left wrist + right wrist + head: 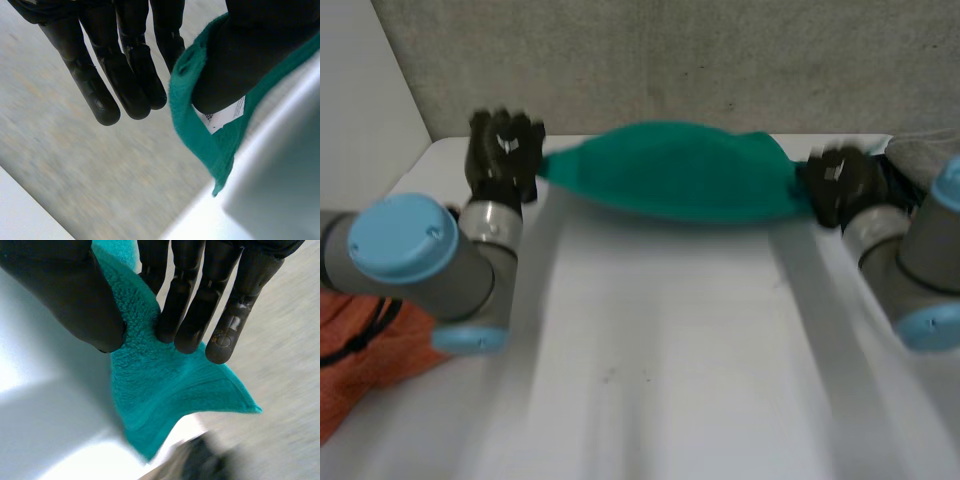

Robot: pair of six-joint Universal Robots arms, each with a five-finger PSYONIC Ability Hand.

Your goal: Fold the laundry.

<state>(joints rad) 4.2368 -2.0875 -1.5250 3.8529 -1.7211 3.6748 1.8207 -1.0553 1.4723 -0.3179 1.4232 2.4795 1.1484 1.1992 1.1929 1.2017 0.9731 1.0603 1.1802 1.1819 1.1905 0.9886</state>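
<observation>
A green fleece cloth [670, 180] hangs stretched between my two hands above the far part of the white table [660, 350]. My left hand [505, 150] holds the cloth's left end. In the left wrist view its thumb [235, 60] hooks the green hem [195, 125], which carries a white label, while the straight fingers [125, 75] stand apart from the cloth. My right hand [840, 185] holds the right end. In the right wrist view the thumb [80, 300] and the fingers [190, 305] pinch the cloth [165, 395] just above its corner.
An orange cloth [360, 340] lies at the table's near left, beside my left arm. A grey cloth [920, 150] sits at the far right behind my right arm. A grey wall runs along the back of the table.
</observation>
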